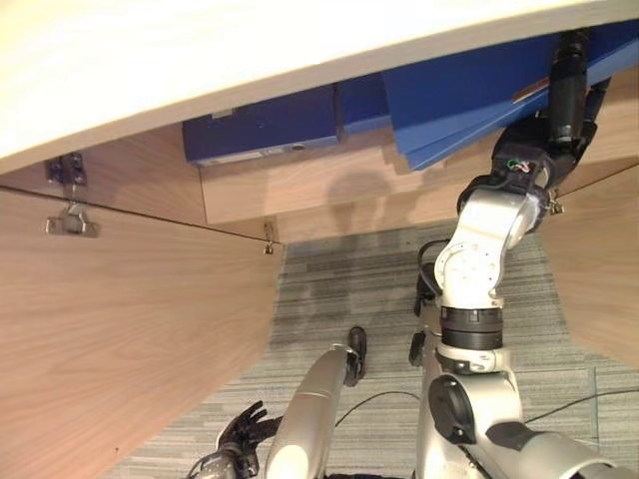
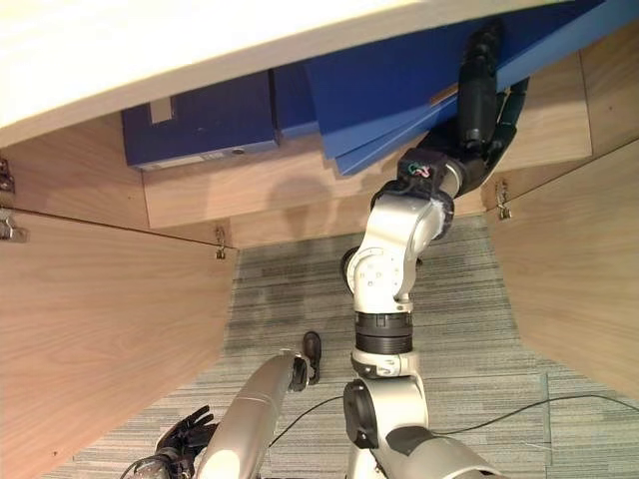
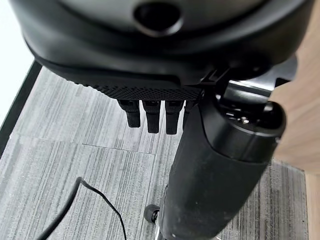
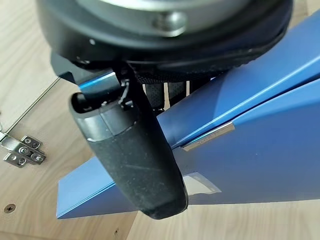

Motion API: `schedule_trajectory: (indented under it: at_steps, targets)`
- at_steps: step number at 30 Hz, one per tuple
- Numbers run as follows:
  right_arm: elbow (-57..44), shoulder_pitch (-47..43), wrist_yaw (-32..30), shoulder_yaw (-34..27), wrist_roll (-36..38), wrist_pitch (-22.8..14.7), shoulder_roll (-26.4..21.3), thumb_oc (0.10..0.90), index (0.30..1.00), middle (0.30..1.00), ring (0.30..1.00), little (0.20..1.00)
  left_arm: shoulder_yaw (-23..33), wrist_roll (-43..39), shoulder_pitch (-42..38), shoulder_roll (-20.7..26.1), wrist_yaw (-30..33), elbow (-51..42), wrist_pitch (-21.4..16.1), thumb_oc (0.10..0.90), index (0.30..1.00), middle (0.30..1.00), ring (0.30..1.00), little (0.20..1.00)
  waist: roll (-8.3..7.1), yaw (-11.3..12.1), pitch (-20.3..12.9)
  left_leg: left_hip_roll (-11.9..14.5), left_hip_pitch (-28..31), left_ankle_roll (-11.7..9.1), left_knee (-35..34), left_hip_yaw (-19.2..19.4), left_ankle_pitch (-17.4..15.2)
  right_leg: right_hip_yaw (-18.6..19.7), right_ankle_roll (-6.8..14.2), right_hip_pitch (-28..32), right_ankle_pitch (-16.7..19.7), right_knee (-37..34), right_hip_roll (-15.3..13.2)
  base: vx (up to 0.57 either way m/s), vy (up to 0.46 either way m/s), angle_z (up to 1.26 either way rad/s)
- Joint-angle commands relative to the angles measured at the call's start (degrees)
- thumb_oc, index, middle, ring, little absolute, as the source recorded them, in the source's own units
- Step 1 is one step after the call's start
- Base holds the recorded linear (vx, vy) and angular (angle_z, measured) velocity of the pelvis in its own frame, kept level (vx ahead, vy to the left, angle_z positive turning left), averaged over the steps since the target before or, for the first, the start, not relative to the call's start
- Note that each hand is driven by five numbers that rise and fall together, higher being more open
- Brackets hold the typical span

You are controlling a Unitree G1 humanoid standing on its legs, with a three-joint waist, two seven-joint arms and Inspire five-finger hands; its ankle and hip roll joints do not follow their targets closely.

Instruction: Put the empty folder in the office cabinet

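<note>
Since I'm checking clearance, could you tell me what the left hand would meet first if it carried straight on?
Probably the grey carpet floor: the left hand points its straight fingers down at it.

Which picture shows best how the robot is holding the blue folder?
The right wrist view: the right hand lies with its thumb across the blue folder, fingers behind it. Both eye views show the folder from farther off, inside the cabinet, partly under its top.
</note>
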Motion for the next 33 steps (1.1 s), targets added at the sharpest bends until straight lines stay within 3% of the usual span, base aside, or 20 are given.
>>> schedule_trajectory:
  at_steps: [1,6,7,8,9,15,26,33]
  targets:
    - [-11.1,-14.0,1.0,-2.8,-8.4,-3.4,7.0,0.4,0.3,0.3,0.3,0.3,-1.1,0.9,6.1,5.1,1.0,-1.3,1.2,0.8,0.9,0.9,0.9,0.9,2.27,2.2,-0.6,-1.1,11.5,0.4,-15.1,-5.6,-0.7,-1.7,3.0,-1.6,1.2,-0.8,-0.2,0.03,-0.011,0.02]
    - [-8.1,-14.0,0.8,-2.9,-7.5,-3.2,6.7,0.4,0.3,0.3,0.3,0.3,-1.8,0.6,6.2,5.8,0.8,-2.4,1.5,0.8,0.9,0.9,0.9,0.9,2.64,2.3,-0.6,-1.1,10.6,0.4,-14.8,-5.5,-0.7,-1.6,3.0,-2.3,1.3,-0.6,-0.2,0.0,0.0,0.0]
    - [-7.3,-14.1,0.8,-2.9,-7.4,-2.8,6.7,0.417,0.326,0.326,0.326,0.326,-1.9,0.5,6.3,6.0,0.8,-2.6,1.6,0.8,0.9,0.9,0.9,0.9,2.71,2.4,-0.6,-1.1,10.5,0.4,-14.8,-5.5,-0.8,-1.6,3.0,-2.4,1.3,-0.6,-0.2,0.0,0.0,0.0]
    - [-6.6,-14.5,0.7,-3.4,-7.2,-2.7,6.5,0.709,0.764,0.764,0.764,0.764,-1.9,0.3,6.4,6.1,0.8,-3.3,1.8,0.8,0.9,0.9,0.9,0.9,2.81,2.4,-0.6,-1.1,10.2,0.4,-14.5,-5.4,-0.9,-1.6,3.0,-2.5,1.4,-0.6,-0.2,0.0,0.0,0.0]
    - [-5.3,-14.7,1.0,-3.9,-6.6,-2.5,6.7,0.8,0.9,0.9,0.9,0.9,-2.0,0.2,6.6,6.4,0.7,-3.7,1.9,0.8,0.9,0.9,0.9,0.9,2.9,2.5,-0.6,-1.1,9.9,0.4,-14.1,-5.4,-1.0,-1.6,3.1,-2.7,1.4,-0.6,-0.2,0.0,0.0,0.0]
    - [9.2,-16.3,4.3,-3.4,-0.7,-0.8,3.9,0.8,0.9,0.9,0.9,0.9,-1.9,-1.7,8.6,8.6,0.2,-5.7,2.7,0.8,0.9,0.9,0.9,0.9,3.3,3.2,-0.6,-1.1,8.2,0.2,-13.1,-5.1,-1.2,-1.7,3.1,-2.8,2.1,-1.4,-0.2,0.0,-0.007,-0.01]
    - [12.9,-16.9,6.7,-2.4,2.1,-1.1,4.2,0.8,0.9,0.9,0.9,0.9,-2.4,-2.1,9.8,9.0,-0.2,-7.1,3.1,0.8,0.9,0.9,0.9,0.9,3.2,3.6,-0.6,-0.9,7.7,-0.1,-13.2,-5.4,-1.1,-2.2,3.1,-2.6,2.2,-2.0,-0.1,0.0,-0.004,0.01]
    - [16.0,-17.0,10.6,0.0,5.7,-0.5,3.6,0.8,0.9,0.9,0.9,0.9,-1.4,-1.8,8.1,8.8,0.1,-2.2,2.2,0.8,0.9,0.9,0.9,0.9,2.52,3.8,-0.6,-0.6,7.8,-0.2,-13.0,-5.1,-1.2,-2.5,3.1,-2.4,2.2,-1.9,-0.1,0.0,-0.004,0.02]
